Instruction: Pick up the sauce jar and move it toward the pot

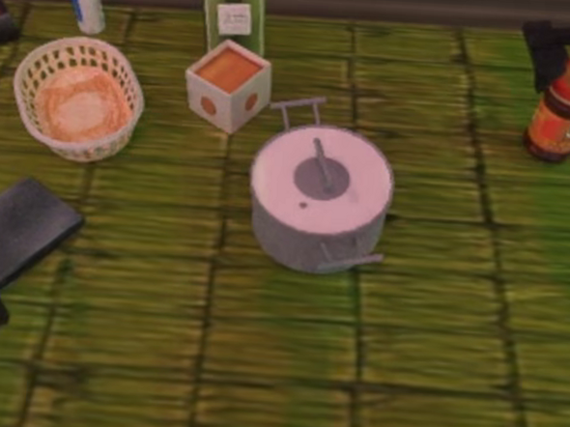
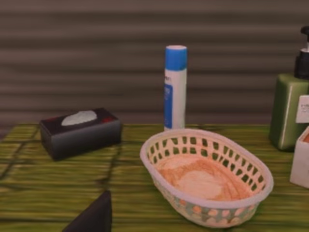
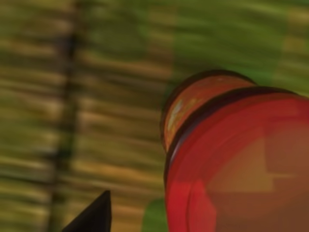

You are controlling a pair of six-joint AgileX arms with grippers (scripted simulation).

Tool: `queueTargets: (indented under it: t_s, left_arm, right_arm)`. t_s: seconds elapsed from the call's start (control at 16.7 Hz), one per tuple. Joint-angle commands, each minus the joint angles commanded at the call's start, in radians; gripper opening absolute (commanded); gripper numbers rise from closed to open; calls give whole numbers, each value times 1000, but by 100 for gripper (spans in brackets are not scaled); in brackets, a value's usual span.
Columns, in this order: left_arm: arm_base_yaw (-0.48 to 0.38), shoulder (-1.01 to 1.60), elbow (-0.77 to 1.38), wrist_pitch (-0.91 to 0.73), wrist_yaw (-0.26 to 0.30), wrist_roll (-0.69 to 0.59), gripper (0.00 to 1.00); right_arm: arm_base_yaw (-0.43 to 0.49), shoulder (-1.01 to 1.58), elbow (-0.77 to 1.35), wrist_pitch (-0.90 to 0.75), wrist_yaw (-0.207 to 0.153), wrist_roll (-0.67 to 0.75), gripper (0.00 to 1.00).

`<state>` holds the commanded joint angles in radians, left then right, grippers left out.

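The sauce jar (image 1: 562, 111) sits far right, well apart from the pot (image 1: 320, 198) in the middle. The right gripper (image 1: 556, 48) is by its lid — I cannot tell if its fingers pinch it. The move is not done.

Our left arm (image 1: 12, 245) shows as plain matte black: a narrow dark column at the left edge. Our right arm (image 1: 557, 41) is the same black, blocky. Both wrist views show one black pointed fingertip (image 2: 94, 217).
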<state>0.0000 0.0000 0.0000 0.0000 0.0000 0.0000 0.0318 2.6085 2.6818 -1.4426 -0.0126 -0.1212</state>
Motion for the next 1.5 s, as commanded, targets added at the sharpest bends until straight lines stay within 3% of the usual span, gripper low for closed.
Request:
queueTargets:
  t_s: [0.24, 0.6, 0.9, 1.5]
  left_arm:
    - [0, 0, 0, 0, 0, 0, 100]
    - [0, 0, 0, 0, 0, 0, 100]
    - [0, 0, 0, 0, 0, 0, 100]
    - [0, 0, 0, 0, 0, 0, 100]
  right_arm:
    - [-2, -2, -21, 19, 0, -1, 100]
    - [2, -6, -193, 187, 0, 2, 100]
    - [3, -6, -209, 203, 0, 3, 100]
    - [3, -6, -209, 203, 0, 3, 25]
